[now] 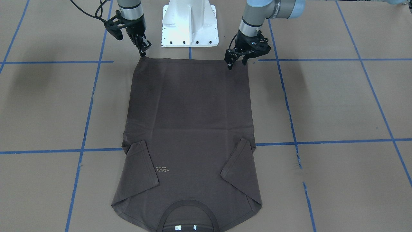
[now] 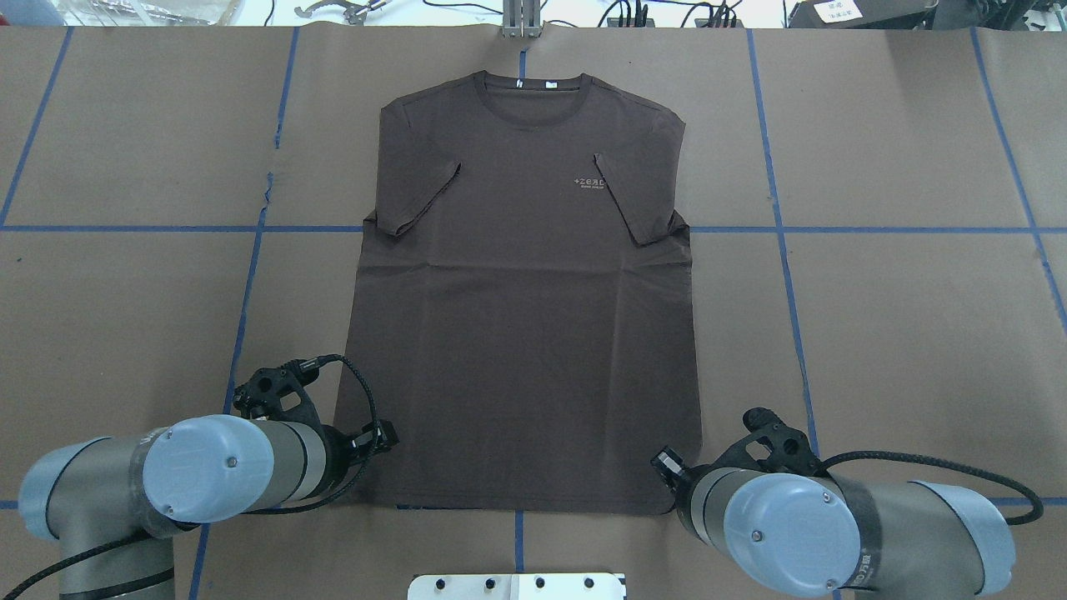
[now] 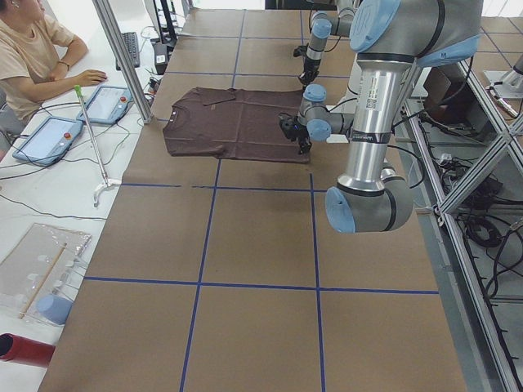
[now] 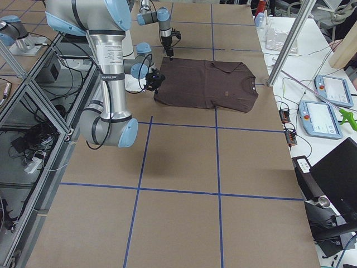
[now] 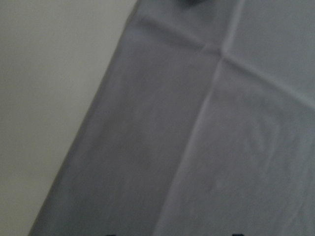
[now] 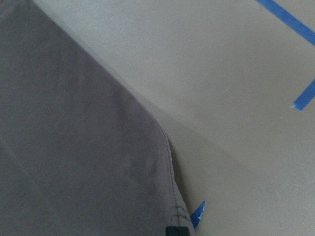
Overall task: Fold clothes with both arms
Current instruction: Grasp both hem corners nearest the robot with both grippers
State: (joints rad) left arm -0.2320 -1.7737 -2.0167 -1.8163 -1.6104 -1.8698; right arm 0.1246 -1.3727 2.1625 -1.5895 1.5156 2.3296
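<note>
The dark brown T-shirt [image 1: 190, 122] lies flat and face up, with both sleeves folded in and the collar [image 2: 533, 92] on the far side from the robot. My left gripper [image 1: 237, 62] is open, its fingers astride the hem corner on its side; it also shows in the overhead view [image 2: 379, 437]. My right gripper [image 1: 144, 51] sits on the other hem corner with its fingers together. In the right wrist view that corner [image 6: 170, 206] runs right up to the fingertip and looks slightly raised. The left wrist view shows shirt fabric [image 5: 197, 137] and bare table beside it.
The table is covered in brown paper [image 1: 338, 106] with a grid of blue tape lines [image 1: 322, 141]. The white pedestal base [image 1: 190, 24] stands just behind the hem. An operator [image 3: 33, 49] sits with tablets at the far end of the table.
</note>
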